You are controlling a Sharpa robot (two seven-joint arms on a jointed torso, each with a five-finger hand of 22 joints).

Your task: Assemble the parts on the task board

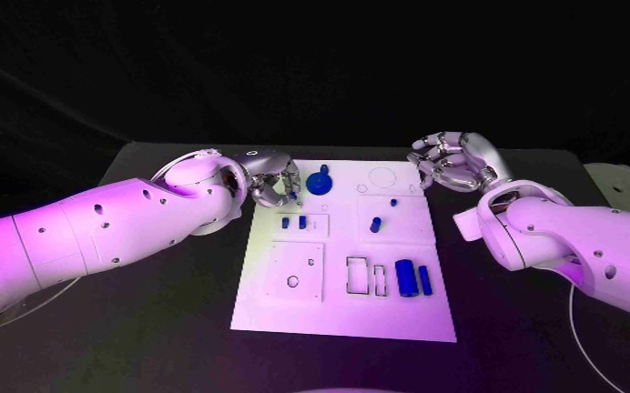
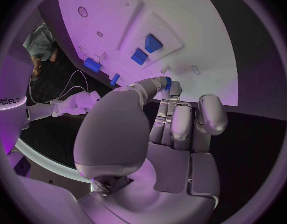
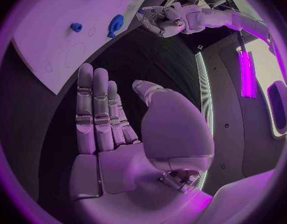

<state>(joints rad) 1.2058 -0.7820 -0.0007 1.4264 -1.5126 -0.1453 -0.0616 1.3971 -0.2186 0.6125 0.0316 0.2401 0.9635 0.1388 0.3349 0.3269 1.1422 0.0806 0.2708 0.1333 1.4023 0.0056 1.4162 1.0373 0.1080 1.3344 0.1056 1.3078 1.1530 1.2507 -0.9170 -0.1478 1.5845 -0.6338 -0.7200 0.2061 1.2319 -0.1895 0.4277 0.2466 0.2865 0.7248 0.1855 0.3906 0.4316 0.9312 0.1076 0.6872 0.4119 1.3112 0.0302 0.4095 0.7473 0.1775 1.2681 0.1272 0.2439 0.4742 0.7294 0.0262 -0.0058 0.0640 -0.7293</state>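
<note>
- I see the white rectangular task board [image 1: 344, 307] lying flat mid-table, small blue plastic parts scattered on it: a gear-like piece [image 1: 323, 180] near its far left corner, a cylinder [image 1: 406, 278] toward the near right.
- My left hand [image 1: 269, 179] sits at the board's far left edge, fingers curled with the tips just beside the gear-like piece; I cannot tell whether it grips anything.
- My right hand [image 1: 449, 162] hovers off the far right corner, released, fingers partly curled.
- Black table [image 1: 157, 320] underneath.
</note>
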